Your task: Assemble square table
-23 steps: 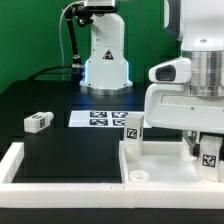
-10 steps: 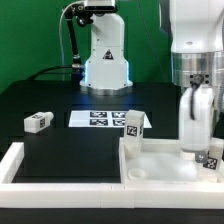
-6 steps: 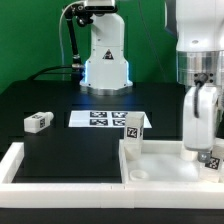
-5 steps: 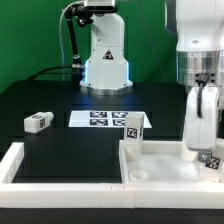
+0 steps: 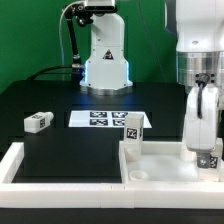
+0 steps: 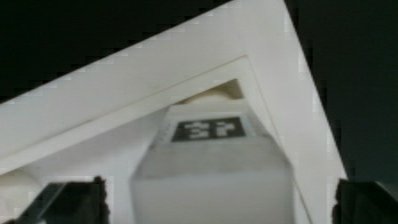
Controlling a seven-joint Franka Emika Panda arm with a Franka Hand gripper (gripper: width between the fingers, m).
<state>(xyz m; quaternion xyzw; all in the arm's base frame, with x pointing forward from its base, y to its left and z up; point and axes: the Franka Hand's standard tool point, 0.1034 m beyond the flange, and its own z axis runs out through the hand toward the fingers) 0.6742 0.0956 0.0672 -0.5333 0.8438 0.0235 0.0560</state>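
Count on inspection: four tagged leg blocks (image 5: 37, 121), (image 5: 134, 126), (image 5: 210, 158); one square panel (image 5: 160, 165); one marker board (image 5: 98, 118); two robot arms (image 5: 196, 45).

place: robotics lab | cues: green backdrop (image 5: 30, 40), marker board (image 5: 98, 118), robot base (image 5: 105, 62)

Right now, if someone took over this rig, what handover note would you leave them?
The gripper is open, its jaws apart on either side of a leg block without gripping it.
That leg block is at the square panel's near corner on the exterior view's right.
A second leg stands upright at the far corner on the exterior view's left.
A third leg lies loose on the black surface near the marker board.
Done: three legs apparently placed, seating unclear.
Left: the loose leg.
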